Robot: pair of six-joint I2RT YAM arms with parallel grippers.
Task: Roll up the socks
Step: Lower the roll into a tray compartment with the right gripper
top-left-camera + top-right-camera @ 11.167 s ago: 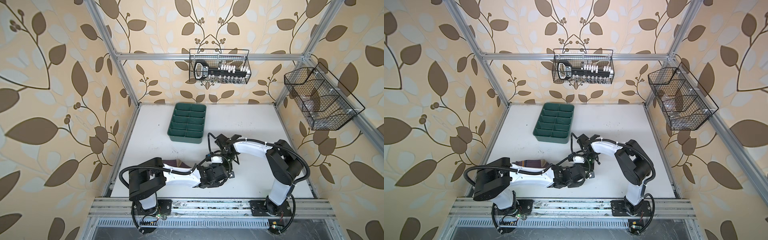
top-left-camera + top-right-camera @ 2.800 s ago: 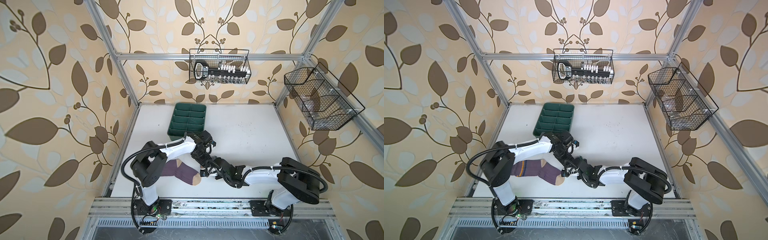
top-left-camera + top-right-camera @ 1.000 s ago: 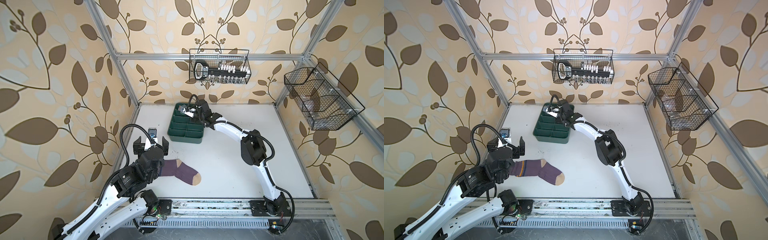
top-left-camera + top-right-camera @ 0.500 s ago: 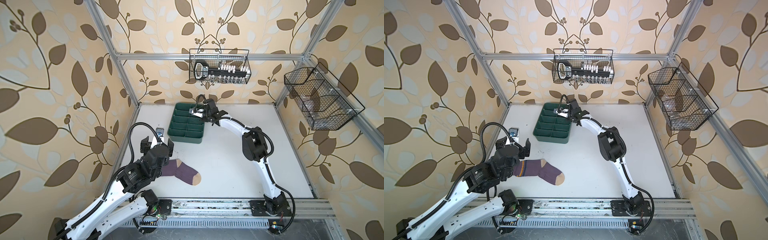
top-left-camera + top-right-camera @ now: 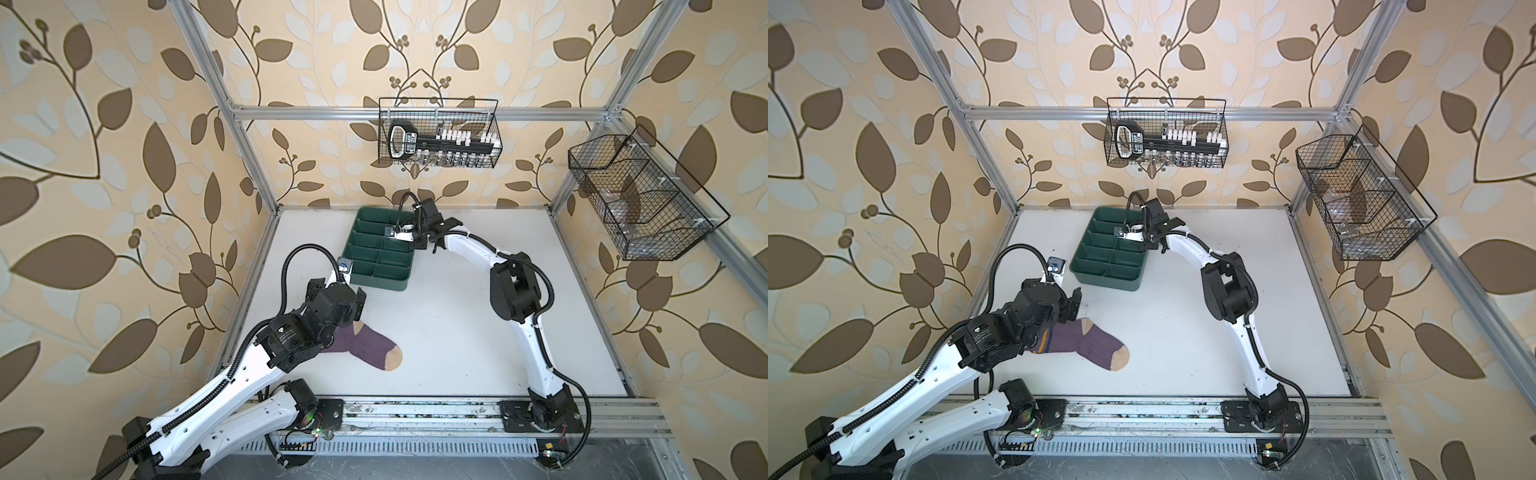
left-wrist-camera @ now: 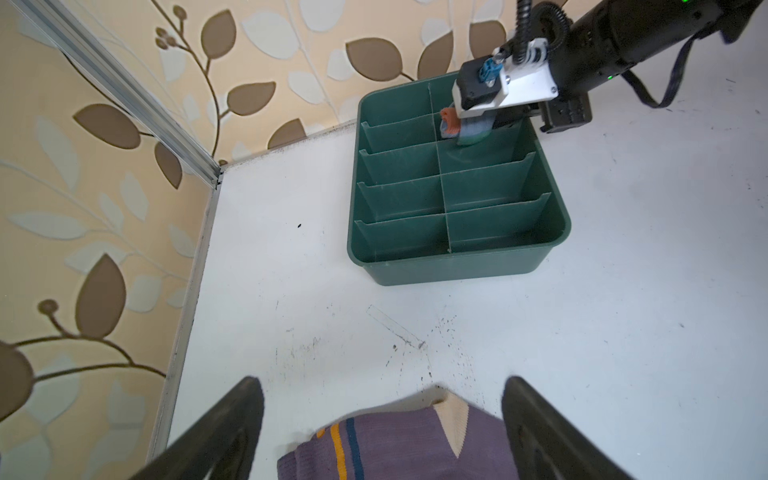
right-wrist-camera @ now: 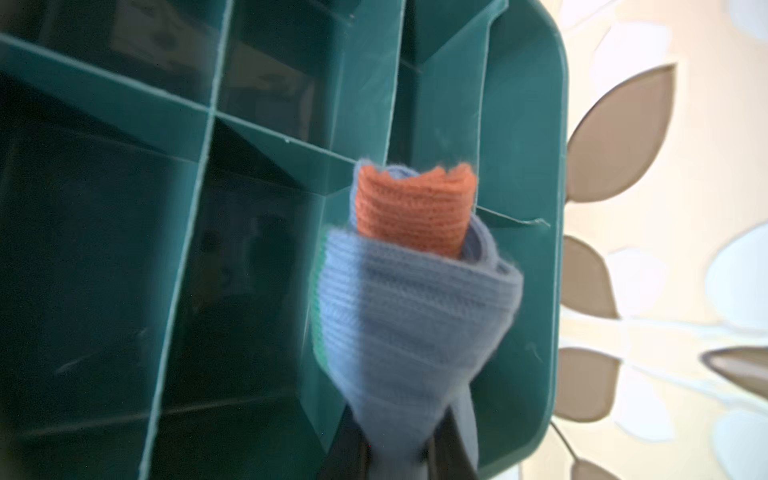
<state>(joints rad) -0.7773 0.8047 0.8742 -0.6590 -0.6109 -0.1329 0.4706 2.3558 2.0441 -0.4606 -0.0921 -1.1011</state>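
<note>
White counter point(image 5: 457, 324) carries the purple sock point(image 5: 365, 345) lying flat; my left gripper point(image 6: 382, 399) hovers spread wide over its striped cuff end. My right gripper point(image 7: 395, 453) clamps the rolled grey-blue sock point(image 7: 415, 316) over the green tray point(image 5: 374, 280).

The left arm point(image 5: 224, 382) and right arm point(image 5: 536, 353) have white link shells and black joint housings. One left housing bears a small white printed marking point(image 5: 284, 330). A black corrugated conduit point(image 5: 284, 274) loops at the left wrist. A thin black cable point(image 5: 552, 291), secured with white ties, follows the right arm. The right wrist camera bracket point(image 6: 523, 85) is white and screw-fastened, with a blue connector. The left gripper point(image 6: 382, 384) has black jaws.
</note>
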